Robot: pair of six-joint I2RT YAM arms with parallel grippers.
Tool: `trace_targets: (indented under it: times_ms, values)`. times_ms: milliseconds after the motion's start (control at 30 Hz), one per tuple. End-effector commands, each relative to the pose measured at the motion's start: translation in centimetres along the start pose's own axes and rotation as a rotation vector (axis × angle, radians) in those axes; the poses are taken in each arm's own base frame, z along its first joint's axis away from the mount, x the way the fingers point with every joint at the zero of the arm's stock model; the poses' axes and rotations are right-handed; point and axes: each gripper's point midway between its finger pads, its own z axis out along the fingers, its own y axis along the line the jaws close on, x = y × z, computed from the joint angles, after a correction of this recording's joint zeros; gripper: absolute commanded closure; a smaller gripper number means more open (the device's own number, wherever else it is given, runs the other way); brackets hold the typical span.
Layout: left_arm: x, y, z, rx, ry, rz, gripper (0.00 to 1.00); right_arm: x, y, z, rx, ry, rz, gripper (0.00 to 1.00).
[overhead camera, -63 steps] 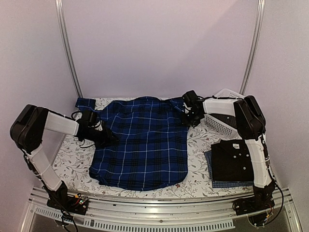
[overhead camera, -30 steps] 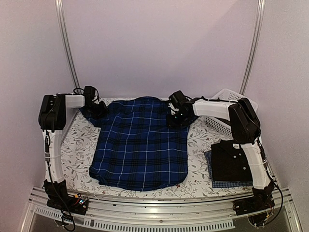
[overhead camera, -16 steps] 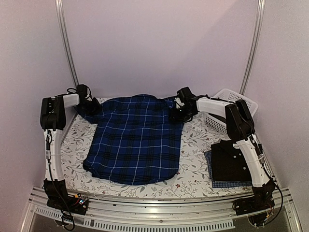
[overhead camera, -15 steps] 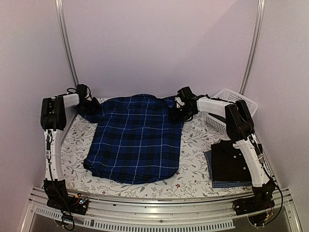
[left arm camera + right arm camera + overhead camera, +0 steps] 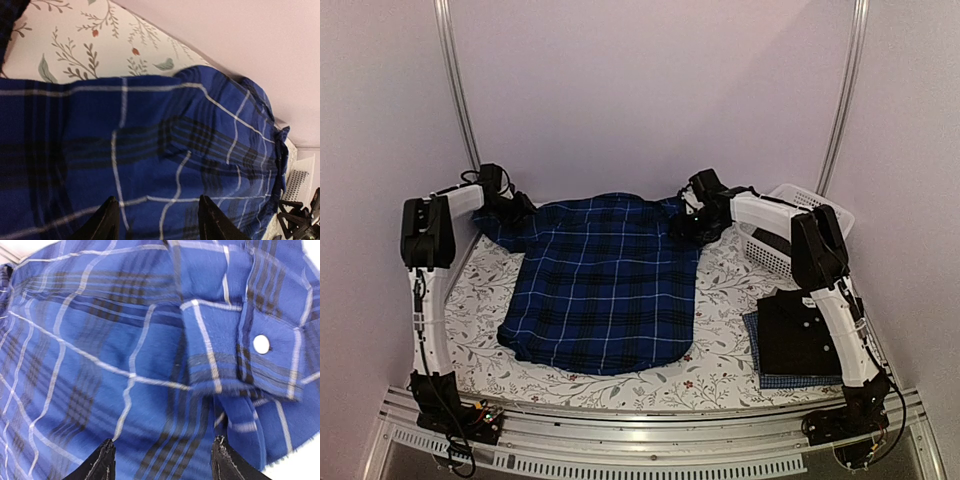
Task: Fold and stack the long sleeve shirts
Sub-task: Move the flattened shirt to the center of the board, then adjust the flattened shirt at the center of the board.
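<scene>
At the far left corner of the table [image 5: 470,300], the left jaws hover above the shoulder end of the plaid shirt [image 5: 605,290]. In the left wrist view their two fingertips [image 5: 109,217] stand apart. Blue cloth runs unbroken across the gap, so the jaws are open and no pinched fold shows.

The shirt lies spread flat across the middle of the table, with its collar end toward the far wall and its rounded hem toward the near edge.

The right jaws sit on the shirt's far right corner. The right wrist view shows their fingertips [image 5: 106,460] parted in the same way over plaid, holding nothing. They are just below a cuff [image 5: 240,355] that carries a white button [image 5: 261,343].

Right of them, a white basket [image 5: 775,250] stands against the far right side. Nearer, a folded black shirt [image 5: 800,335] lies on a folded blue check shirt [image 5: 790,381], well apart from the plaid one.
</scene>
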Motion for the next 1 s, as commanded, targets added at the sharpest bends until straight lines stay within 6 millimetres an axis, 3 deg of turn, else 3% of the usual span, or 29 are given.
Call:
trace_targets:
  times_ms: [0, 67, 100, 267, 367, 533, 667, 767, 967]
  values:
    - [-0.1, -7.8, -8.0, 0.097, -0.083, 0.105, 0.46, -2.8, 5.3, -6.9, -0.016, -0.093, -0.088, 0.36]
    - [1.8, -7.9, -10.1, 0.111, -0.076, 0.09, 0.46, -1.7, 7.2, -8.6, -0.028, -0.089, -0.095, 0.36]
    - [3.7, -8.5, -10.5, 0.125, -0.054, 0.092, 0.47, 0.2, 7.6, -8.3, -0.03, -0.054, -0.092, 0.36]
    - [12.5, -8.6, -14.4, 0.146, 0.016, 0.083, 0.49, 6.2, 13.1, -11.5, -0.106, -0.003, -0.106, 0.38]
    - [18.5, -7.1, -17.0, 0.095, 0.051, 0.08, 0.5, 11.0, 16.4, -13.1, -0.151, 0.042, -0.112, 0.39]
    - [25.9, -3.7, -21.3, 0.051, 0.042, 0.039, 0.5, 19.3, 19.6, -15.4, -0.154, 0.117, -0.111, 0.4]
    - [29.8, -1.1, -23.6, 0.017, 0.042, 0.01, 0.5, 24.4, 19.8, -16.2, -0.091, 0.16, -0.095, 0.4]
    - [31.2, -1.5, -24.9, -0.014, 0.01, 0.006, 0.48, 26.7, 19.7, -17.0, -0.057, 0.167, -0.074, 0.4]
    - [33.2, 0.9, -25.7, -0.159, 0.009, -0.066, 0.47, 28.4, 17.5, -18.1, 0.015, 0.156, 0.011, 0.39]
